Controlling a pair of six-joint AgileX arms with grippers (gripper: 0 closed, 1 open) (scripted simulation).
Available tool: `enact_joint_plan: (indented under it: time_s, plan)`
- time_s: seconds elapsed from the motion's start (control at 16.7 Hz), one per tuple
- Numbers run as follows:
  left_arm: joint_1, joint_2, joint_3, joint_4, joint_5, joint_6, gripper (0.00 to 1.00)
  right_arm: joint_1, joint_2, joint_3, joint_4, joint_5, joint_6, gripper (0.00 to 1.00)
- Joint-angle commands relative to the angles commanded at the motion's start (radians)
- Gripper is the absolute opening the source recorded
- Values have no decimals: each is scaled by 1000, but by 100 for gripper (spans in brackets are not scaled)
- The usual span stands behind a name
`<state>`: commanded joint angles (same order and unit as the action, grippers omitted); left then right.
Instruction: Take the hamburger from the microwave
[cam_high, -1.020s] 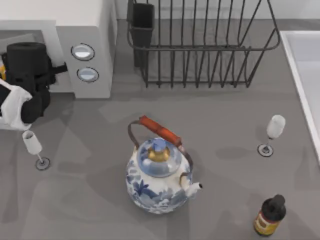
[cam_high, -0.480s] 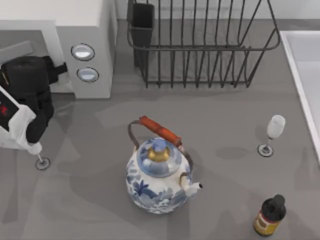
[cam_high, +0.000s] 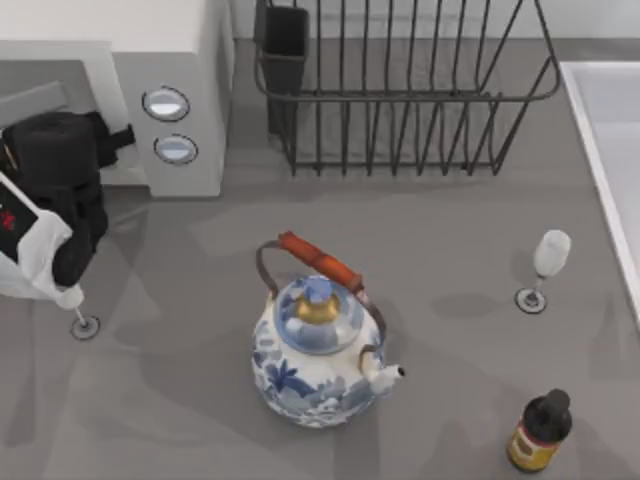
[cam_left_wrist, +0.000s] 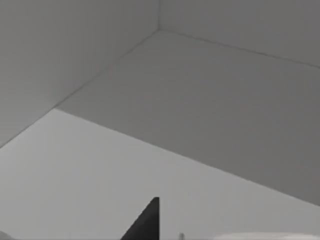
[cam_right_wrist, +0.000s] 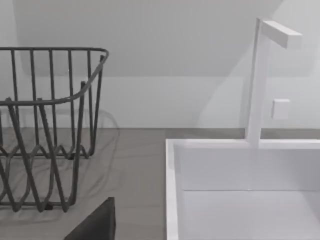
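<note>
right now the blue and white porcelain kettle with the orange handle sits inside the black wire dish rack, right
Not quite. The blue and white porcelain kettle with the orange handle sits on the grey table, in front of the black wire dish rack and apart from it. The top view shows this.

Rendered kitchen counter scene. Grey worktop (cam_high: 460, 215) throughout. Boxy light-grey microwave (cam_high: 175, 60) with two round silvery knobs at upper left of top view. Black wire dish rack (cam_high: 400, 90) at upper centre. White rectangular sink (cam_right_wrist: 240, 190) with white angular tap (cam_right_wrist: 262, 75) at right edge. Blue-and-white porcelain kettle (cam_high: 318, 360), two clear wine glasses (cam_high: 545, 265), dark brown sauce bottle (cam_high: 540, 430) at lower right.
</note>
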<state>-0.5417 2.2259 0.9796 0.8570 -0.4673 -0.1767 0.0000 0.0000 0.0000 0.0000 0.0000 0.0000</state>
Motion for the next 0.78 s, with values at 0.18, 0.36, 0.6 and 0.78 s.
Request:
enact_joint_plan:
  time_s: [0.18, 0.36, 0.6, 0.78]
  plan:
    - [0, 0, 0, 0, 0, 0, 68, 0, 0, 0, 0, 0, 0, 100]
    - [0, 0, 0, 0, 0, 0, 90, 0, 0, 0, 0, 0, 0, 100]
    - [0, 0, 0, 0, 0, 0, 100, 0, 0, 0, 0, 0, 0, 100]
    - [0, 0, 0, 0, 0, 0, 100, 0, 0, 0, 0, 0, 0, 100]
